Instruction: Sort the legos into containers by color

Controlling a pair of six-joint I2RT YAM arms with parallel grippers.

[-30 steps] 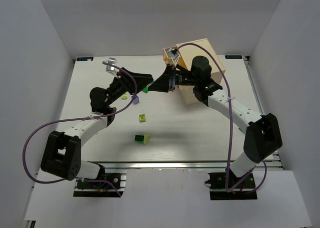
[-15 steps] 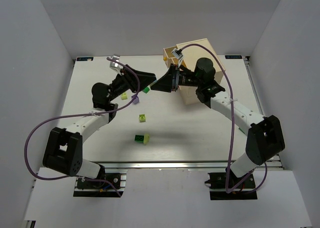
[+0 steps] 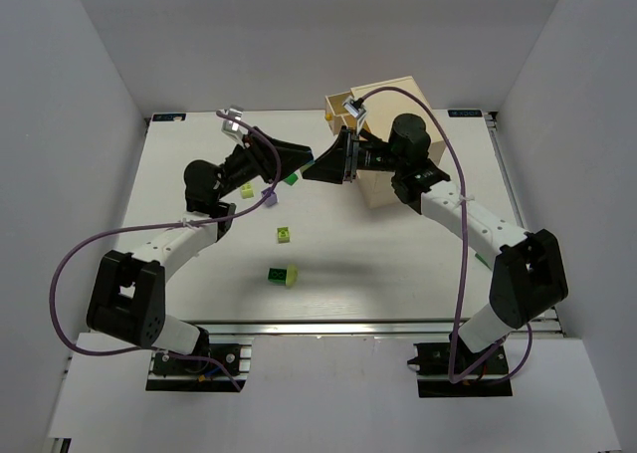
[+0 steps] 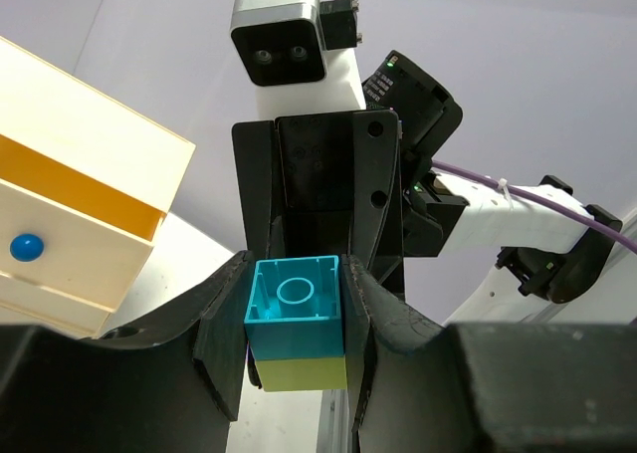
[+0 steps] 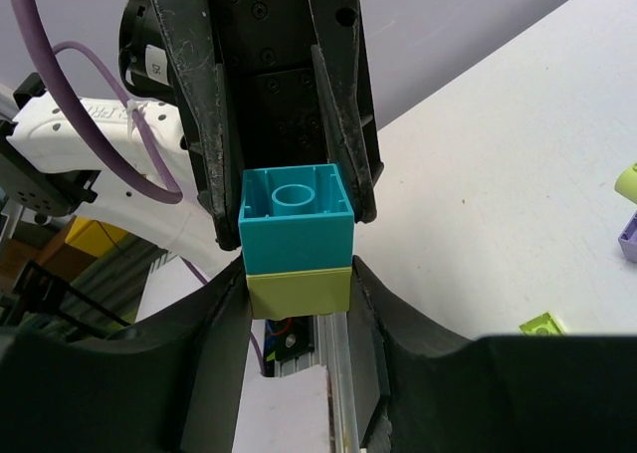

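A blue brick sits stacked on a yellow-green brick, hollow underside up, held in the air between both grippers. My left gripper is shut on the blue brick. My right gripper is shut on the yellow-green brick. In the top view the two grippers meet fingertip to fingertip, left gripper and right gripper, just left of the cream chest. The stack itself is hidden there. The chest's top drawer stands open.
Loose legos lie on the white table: a green one, a yellow-green one, a purple one, another green one and a green and yellow-green pair. A blue knob shows on a chest drawer.
Both grippers have drifted slightly right and toward the back together, still gripping the stacked bricks. The loose legos have not moved.
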